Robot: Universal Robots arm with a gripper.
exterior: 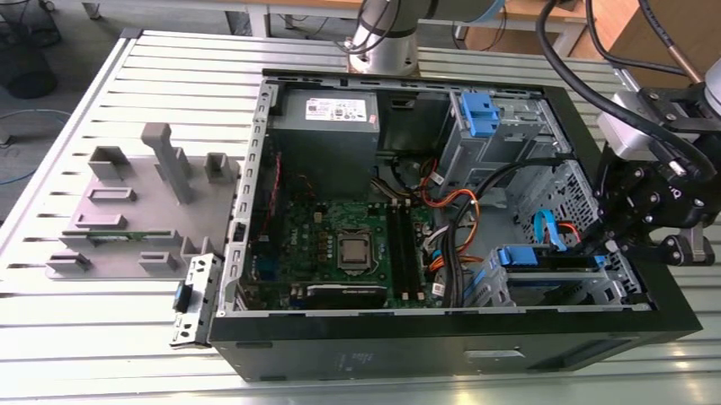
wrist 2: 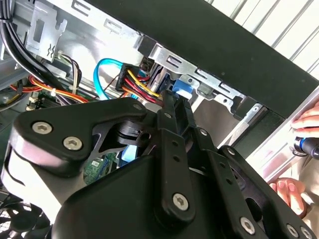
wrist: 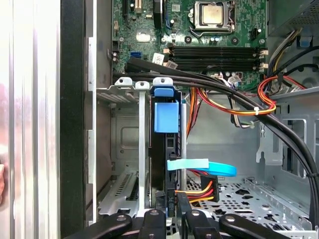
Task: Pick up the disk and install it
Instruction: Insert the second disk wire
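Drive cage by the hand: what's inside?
The disk stands on edge in the drive cage, blue carrier tab showing, cables plugged at its end. The hand covers the rest.

matt black gripper [exterior: 631,240] linkage, blue plastic disk [wrist: 166,115] carrier, ribbed bare-metal table [exterior: 135,337], glossy cables [wrist: 234,94].

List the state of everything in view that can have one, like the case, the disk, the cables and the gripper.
Computer case: lying on its side, side panel off.
Disk: standing on edge in the drive cage, cables plugged in.
CPU socket: closed, no cooler fitted.
Gripper: at the disk's cable end.
Blue cable: connected at the disk.
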